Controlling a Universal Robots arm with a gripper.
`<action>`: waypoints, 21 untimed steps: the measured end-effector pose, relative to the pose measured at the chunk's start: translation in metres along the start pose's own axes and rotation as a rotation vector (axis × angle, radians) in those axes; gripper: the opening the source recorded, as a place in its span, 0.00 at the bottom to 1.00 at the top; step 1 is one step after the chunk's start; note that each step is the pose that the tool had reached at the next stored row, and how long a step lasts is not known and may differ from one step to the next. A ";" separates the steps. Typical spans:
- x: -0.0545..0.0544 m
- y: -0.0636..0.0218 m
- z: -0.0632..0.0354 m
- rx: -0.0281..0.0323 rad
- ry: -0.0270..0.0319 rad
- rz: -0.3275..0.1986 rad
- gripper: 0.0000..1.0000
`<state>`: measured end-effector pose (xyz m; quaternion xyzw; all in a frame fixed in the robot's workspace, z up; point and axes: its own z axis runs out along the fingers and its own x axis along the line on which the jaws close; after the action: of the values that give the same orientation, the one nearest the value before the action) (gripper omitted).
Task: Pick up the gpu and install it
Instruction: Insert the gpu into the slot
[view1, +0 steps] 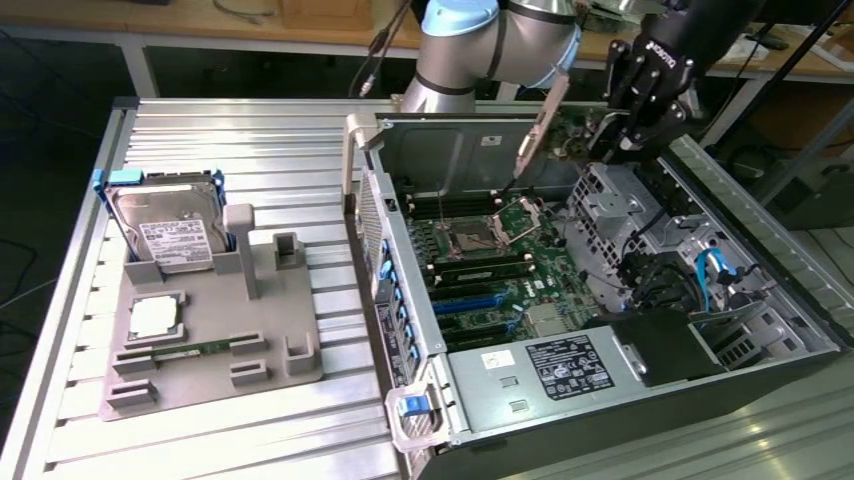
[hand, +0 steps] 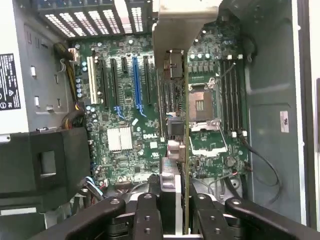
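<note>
My gripper hangs over the far end of the open computer case, shut on the gpu. The gpu is a thin card held on edge above the motherboard. In the wrist view the gpu runs edge-on away from the gripper, with its metal end bracket at the far end. The card hangs clear of the board, beside the empty CPU socket. The expansion slots, one of them blue, lie off to one side of it.
On the exterior view's left a grey fixture holds a silver hard drive, a processor chip and a green memory stick. Inside the case are a power supply, drive cages and cables.
</note>
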<state>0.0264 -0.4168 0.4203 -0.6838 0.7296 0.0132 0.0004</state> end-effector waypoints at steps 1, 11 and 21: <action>0.000 0.0012 0.0051 -0.0008 0.0008 -0.039 0.29; 0.002 0.0300 0.0195 0.0308 0.0047 -0.059 0.29; 0.004 0.0454 0.0389 0.0309 0.0046 -0.059 0.29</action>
<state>-0.0199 -0.4168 0.3822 -0.7049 0.7092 0.0003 0.0097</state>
